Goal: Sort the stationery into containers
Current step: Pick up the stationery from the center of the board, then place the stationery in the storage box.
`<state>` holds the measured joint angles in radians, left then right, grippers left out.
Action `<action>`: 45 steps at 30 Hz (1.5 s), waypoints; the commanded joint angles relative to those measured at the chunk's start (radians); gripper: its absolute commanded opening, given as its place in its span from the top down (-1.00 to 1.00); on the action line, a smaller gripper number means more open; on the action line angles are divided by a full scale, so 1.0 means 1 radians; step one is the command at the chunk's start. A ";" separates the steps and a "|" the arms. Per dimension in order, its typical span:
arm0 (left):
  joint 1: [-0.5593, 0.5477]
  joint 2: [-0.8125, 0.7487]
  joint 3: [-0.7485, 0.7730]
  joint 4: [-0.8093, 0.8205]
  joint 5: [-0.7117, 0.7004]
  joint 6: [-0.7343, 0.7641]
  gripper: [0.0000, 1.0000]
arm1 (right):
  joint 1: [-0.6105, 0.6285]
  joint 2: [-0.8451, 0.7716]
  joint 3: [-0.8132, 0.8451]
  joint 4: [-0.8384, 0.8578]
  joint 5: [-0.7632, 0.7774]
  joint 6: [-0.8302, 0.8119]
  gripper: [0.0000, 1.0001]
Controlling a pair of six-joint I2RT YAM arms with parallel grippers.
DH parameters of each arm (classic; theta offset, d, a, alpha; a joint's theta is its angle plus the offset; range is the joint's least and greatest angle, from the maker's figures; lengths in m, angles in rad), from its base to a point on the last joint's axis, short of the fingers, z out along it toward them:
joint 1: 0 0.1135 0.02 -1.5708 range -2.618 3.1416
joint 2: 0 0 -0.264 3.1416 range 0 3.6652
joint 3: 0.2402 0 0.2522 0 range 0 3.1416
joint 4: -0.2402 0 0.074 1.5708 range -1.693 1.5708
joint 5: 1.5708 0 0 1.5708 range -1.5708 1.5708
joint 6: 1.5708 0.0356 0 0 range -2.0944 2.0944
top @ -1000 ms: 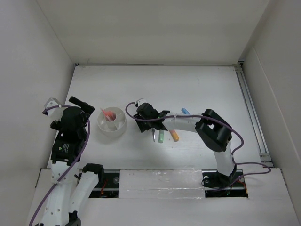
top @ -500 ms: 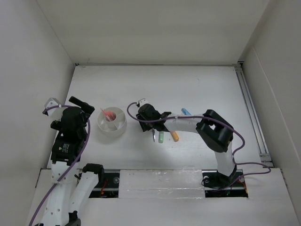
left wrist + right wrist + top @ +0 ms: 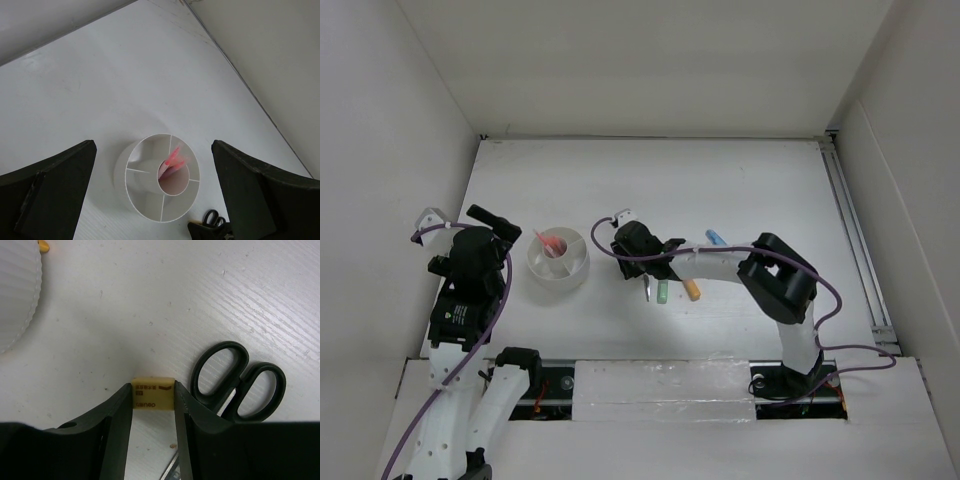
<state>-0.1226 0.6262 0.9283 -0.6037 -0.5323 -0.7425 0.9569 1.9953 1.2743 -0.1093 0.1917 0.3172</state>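
- My right gripper is down on the table, on the right-arm side of the tub and near it.
- Its jaws are closed in on the eraser, one finger against each short end. The eraser lies flat on the table and is not lifted.
- The scissors lie just beside the eraser, on the side away from the tub, with their black handle loops almost against my right finger. I judge that a sloppy lift could nudge them.
- My left gripper hangs to the left of the tub with its jaws spread wide, and it holds nothing.
- Done so far, as I read it: only the pink pens are in the tub. They lean up out of the inner part, and I cannot tell exactly which compartment they are in. The other wedges look bare from above.
- Left to do: the eraser I am gripping and the scissors.
- Also left are the green marker and the orange marker, which lie side by side beyond the scissors from the tub.
- The blue marker is the last item left and lies farthest from the tub.
- By my count the sort is in its early part, with most of the stationery outside the tub.
- The next move calls for raising the eraser and carrying it over to a free wedge.
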 commanded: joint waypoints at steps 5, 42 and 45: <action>0.003 0.004 0.030 0.021 -0.001 0.000 -1.00 | 0.017 -0.136 -0.027 -0.023 0.016 -0.023 1.00; 0.003 -0.025 0.012 0.078 0.060 0.037 -1.00 | 0.026 0.069 0.405 0.338 -0.046 0.036 1.00; 0.003 -0.025 0.012 0.078 0.060 0.037 -1.00 | 0.026 0.094 0.416 0.338 -0.069 0.036 1.00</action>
<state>-0.1226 0.5980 0.9283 -0.5648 -0.4744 -0.7185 0.9764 2.0640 1.6588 0.1692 0.1604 0.3443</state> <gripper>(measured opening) 0.997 0.404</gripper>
